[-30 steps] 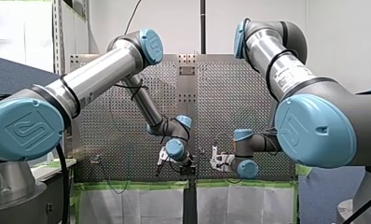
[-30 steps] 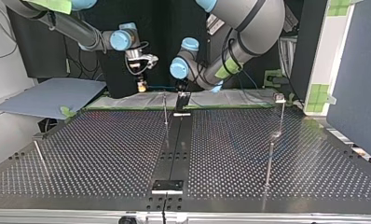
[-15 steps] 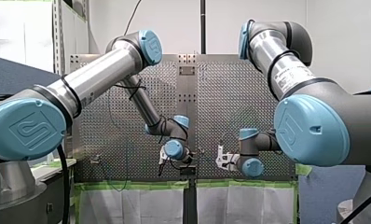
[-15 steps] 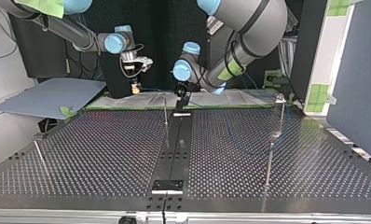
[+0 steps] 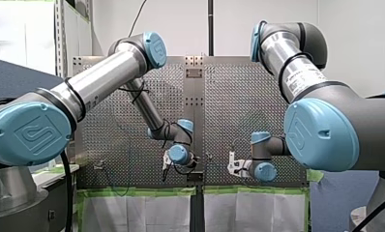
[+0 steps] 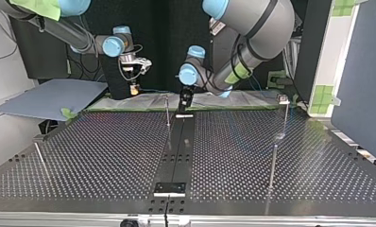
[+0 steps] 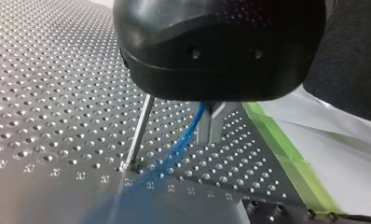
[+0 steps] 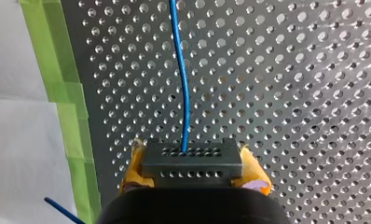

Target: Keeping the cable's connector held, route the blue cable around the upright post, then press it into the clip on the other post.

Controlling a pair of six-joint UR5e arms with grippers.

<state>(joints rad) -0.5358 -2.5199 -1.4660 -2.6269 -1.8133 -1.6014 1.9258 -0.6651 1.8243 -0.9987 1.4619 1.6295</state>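
Between the yellow pads [image 8: 134,170] of my right gripper [image 8: 193,170], a black perforated connector block [image 8: 192,161] is sitting clamped, its thin blue cable [image 8: 183,84] running ahead. My left gripper [image 7: 210,128] is pinching shut, the cable just beside it, by a thin upright metal post [image 7: 139,130].

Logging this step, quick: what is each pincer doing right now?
Left pincer: closed beside the blue cable.
Right pincer: closed on the connector.
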